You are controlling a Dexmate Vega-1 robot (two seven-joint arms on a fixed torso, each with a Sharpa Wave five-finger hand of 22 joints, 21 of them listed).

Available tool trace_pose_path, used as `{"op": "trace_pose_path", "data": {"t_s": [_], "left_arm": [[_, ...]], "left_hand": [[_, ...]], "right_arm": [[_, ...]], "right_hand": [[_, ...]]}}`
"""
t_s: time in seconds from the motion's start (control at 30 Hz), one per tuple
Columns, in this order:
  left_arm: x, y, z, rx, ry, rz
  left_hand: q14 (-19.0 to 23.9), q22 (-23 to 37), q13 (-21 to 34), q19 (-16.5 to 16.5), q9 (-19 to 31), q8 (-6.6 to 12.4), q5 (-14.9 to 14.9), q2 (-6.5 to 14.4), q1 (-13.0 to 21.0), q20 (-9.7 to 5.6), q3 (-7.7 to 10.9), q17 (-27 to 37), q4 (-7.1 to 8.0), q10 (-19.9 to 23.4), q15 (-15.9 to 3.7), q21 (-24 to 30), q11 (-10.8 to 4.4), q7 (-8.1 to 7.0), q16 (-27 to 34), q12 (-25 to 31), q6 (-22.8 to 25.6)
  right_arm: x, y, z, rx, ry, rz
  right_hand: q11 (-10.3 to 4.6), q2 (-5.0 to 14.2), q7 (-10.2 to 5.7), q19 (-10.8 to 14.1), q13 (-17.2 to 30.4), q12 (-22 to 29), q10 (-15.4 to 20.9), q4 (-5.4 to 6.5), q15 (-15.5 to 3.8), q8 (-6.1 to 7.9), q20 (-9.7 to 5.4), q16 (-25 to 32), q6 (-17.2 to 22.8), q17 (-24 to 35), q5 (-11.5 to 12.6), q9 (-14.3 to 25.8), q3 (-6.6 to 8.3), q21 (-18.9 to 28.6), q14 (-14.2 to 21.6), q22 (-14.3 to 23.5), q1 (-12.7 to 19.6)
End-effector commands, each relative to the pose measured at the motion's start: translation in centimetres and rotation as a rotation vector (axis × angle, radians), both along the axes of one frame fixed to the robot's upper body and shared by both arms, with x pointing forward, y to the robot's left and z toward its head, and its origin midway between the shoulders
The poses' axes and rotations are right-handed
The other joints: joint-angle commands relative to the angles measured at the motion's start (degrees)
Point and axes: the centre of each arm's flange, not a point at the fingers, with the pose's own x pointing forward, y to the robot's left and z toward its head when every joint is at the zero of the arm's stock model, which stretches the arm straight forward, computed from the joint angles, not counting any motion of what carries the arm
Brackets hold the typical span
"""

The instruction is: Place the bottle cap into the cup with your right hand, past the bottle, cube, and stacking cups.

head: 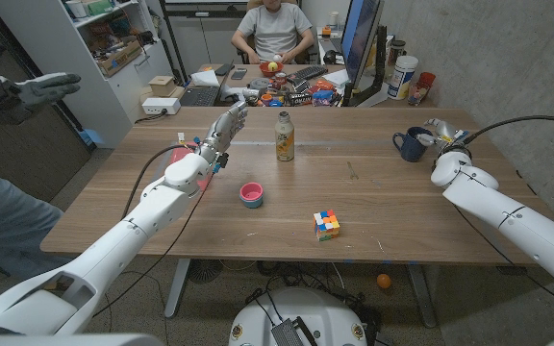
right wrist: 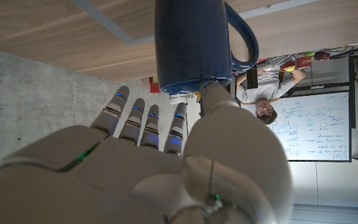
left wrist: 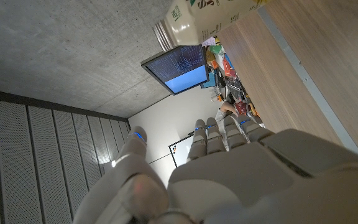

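Two hands are up: our right hand hovers just beside the blue cup, fingers extended together; the bottle cap is not discernible, presumably hidden there for release. Our left hand, fingers straight, holds nothing, clear of the bottle on the counter.

Legible text: none. Bottle label: print too small to read; in the left wrist view its label shows only partial green marks. Whiteboard: handwriting, illegible. Monitor: screen lines, unreadable.
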Motion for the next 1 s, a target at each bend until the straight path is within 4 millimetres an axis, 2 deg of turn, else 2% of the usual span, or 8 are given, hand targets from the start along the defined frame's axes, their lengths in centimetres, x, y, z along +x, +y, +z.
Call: {"op": "trace_pose_path", "data": {"t_s": [0.03,0.2,0.37,0.53,0.67,0.7,0.87,1.0], "left_arm": [[0.1,-0.1,0.1,-0.002,-0.001,-0.007],[0.2,-0.2,0.0,-0.001,0.001,-0.012],[0.3,-0.3,0.0,0.001,0.003,-0.016],[0.4,-0.4,0.1,0.002,0.000,-0.022],[0.6,-0.4,-0.2,0.000,0.002,-0.034],[0.6,-0.4,-0.2,0.000,0.002,-0.037],[0.7,-0.2,-0.3,0.002,0.000,-0.043],[0.6,0.1,-0.1,-0.002,-0.008,-0.044]], "left_hand": [[-0.04,0.11,0.17,-0.17,0.18,0.33,-0.12,0.55,0.19,0.43,-0.17,0.21,-0.11,-0.08,0.42,-0.06,-0.29,-0.04,0.15,0.34,0.63],[0.01,0.11,0.17,-0.18,0.18,0.37,-0.12,0.58,0.20,0.49,-0.18,0.21,-0.11,-0.02,0.48,-0.05,-0.33,-0.01,0.17,0.36,0.75],[0.05,0.11,0.17,-0.18,0.18,0.41,-0.12,0.61,0.21,0.47,-0.19,0.21,-0.11,-0.01,0.49,-0.05,-0.29,0.00,0.19,0.37,0.89],[0.07,0.11,0.17,-0.14,0.18,0.45,-0.12,0.65,0.23,0.49,-0.20,0.21,-0.11,0.05,0.51,-0.02,-0.33,-0.02,0.20,0.39,1.04],[0.08,0.11,0.17,-0.14,0.19,0.46,-0.12,0.68,0.24,0.52,-0.20,0.21,-0.11,0.08,0.52,-0.02,-0.34,-0.05,0.20,0.40,1.09],[0.06,0.11,0.17,-0.14,0.19,0.46,-0.13,0.69,0.24,0.52,-0.20,0.21,-0.11,0.10,0.50,-0.02,-0.40,-0.04,0.19,0.41,1.10],[0.21,0.11,0.17,-0.10,0.19,0.37,-0.13,0.71,0.25,0.51,-0.21,0.21,-0.11,0.30,0.50,0.00,-0.48,-0.18,0.24,0.49,0.93],[0.23,0.11,0.17,-0.09,0.18,0.32,-0.13,0.72,0.26,0.56,-0.23,0.21,-0.11,0.34,0.48,0.00,-0.64,-0.30,0.25,0.50,0.83]], "right_arm": [[-0.3,0.1,0.3,0.004,-0.058,0.007],[-1.1,0.8,0.4,0.018,-0.157,0.014],[-2.3,1.6,1.1,0.026,-0.288,0.022],[-3.6,2.7,1.9,0.031,-0.379,0.062],[-4.2,3.6,2.2,0.054,-0.404,0.107],[-4.3,3.8,2.2,0.058,-0.407,0.118],[-4.6,4.8,2.6,0.084,-0.430,0.185],[-4.8,5.4,2.9,0.107,-0.457,0.252]], "right_hand": [[-0.34,-0.75,0.00,-0.08,0.24,0.13,0.21,0.01,0.07,0.33,0.50,0.21,1.58,0.06,0.34,-0.24,-0.03,0.04,0.85,0.24,-0.12],[-1.04,0.33,-0.22,1.36,0.64,1.14,2.90,1.07,-1.76,3.06,0.50,1.36,9.00,0.54,0.82,-0.10,0.27,0.53,4.11,0.30,-1.19],[-3.11,4.11,-0.66,5.14,3.15,5.33,12.64,4.43,-4.99,11.96,0.56,4.63,18.59,3.48,-0.13,5.17,-1.18,1.45,10.80,0.50,-6.58],[-3.93,4.90,-0.59,6.85,4.58,7.42,16.03,4.91,-5.59,14.23,0.76,5.57,19.06,4.68,-0.47,7.10,-1.87,1.82,12.78,0.55,-7.86],[-3.71,5.12,-0.51,6.92,5.27,7.98,16.42,5.02,-5.60,13.91,0.60,5.53,16.31,5.17,-0.56,7.74,-2.13,1.68,12.79,0.57,-8.38],[-3.52,5.19,-0.43,6.58,5.84,8.46,16.57,5.09,-5.35,12.35,0.46,5.37,12.91,5.33,-0.61,7.34,-2.21,1.42,13.06,0.58,-8.88],[-2.77,5.54,1.01,5.84,6.74,9.22,16.34,6.14,-4.98,8.55,0.35,5.34,7.58,5.63,-1.06,5.73,-2.93,0.96,14.21,0.59,-11.32],[-0.03,5.74,0.75,6.13,5.75,6.14,11.29,6.81,-4.85,4.25,0.36,5.83,2.28,5.12,-1.51,3.33,-3.47,0.96,16.76,0.56,-13.57]]}}
